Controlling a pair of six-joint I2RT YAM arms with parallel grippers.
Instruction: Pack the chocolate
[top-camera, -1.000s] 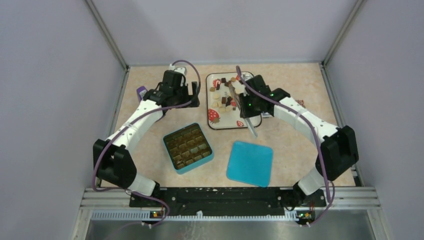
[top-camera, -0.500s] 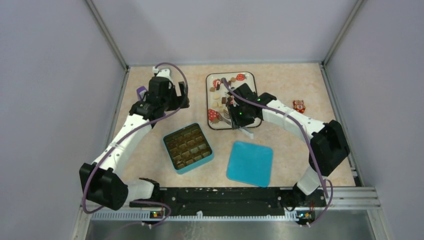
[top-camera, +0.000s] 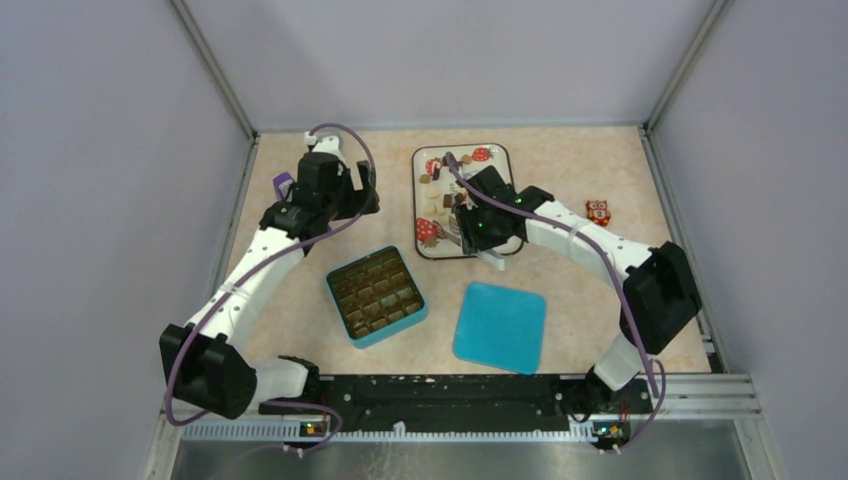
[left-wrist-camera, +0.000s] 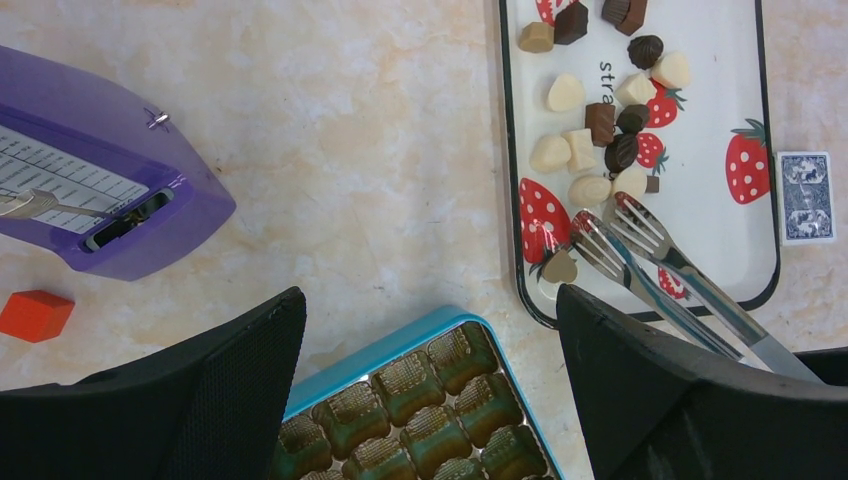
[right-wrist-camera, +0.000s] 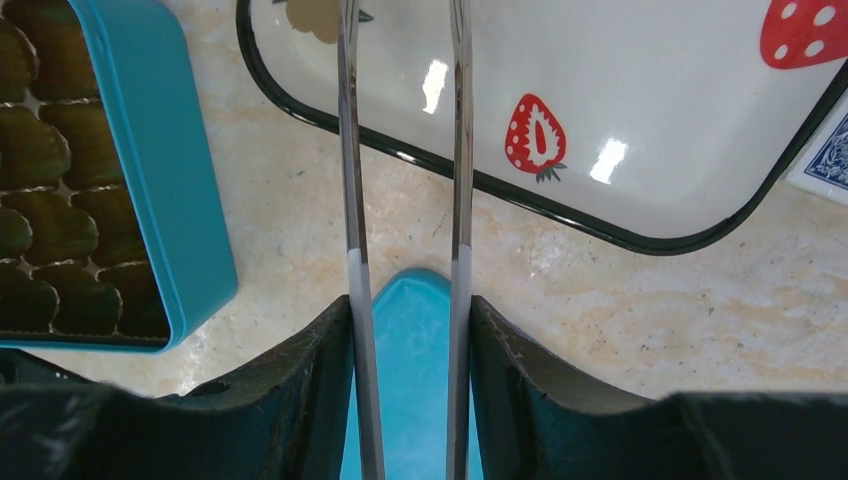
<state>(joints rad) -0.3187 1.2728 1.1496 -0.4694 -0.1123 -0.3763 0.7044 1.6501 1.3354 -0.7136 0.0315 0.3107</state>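
Note:
The chocolate (left-wrist-camera: 600, 140) lies as many small dark, light brown and cream pieces on the strawberry tray (left-wrist-camera: 720, 90); it also shows in the top view (top-camera: 437, 188). A light brown heart-shaped piece (left-wrist-camera: 560, 267) sits by the tray's near rim, just ahead of the tongs' forked tips (left-wrist-camera: 610, 235). My right gripper (right-wrist-camera: 405, 310) is shut on these metal tongs (right-wrist-camera: 352, 180) over the tray's near end (top-camera: 478, 222). My left gripper (left-wrist-camera: 430, 320) is open and empty above the far edge of the teal box (top-camera: 376, 296), whose moulded cells look empty.
The teal lid (top-camera: 500, 326) lies flat right of the box. A purple device (left-wrist-camera: 90, 190) and a small red block (left-wrist-camera: 35, 313) lie at the left. A playing card (left-wrist-camera: 804, 196) lies right of the tray. An orange owl figure (top-camera: 598, 212) stands further right.
Over the second my left arm pulled back left from the tray, and my right gripper moved left and nearer with the tongs over the tray's near end. Both are almost still in the last half second.

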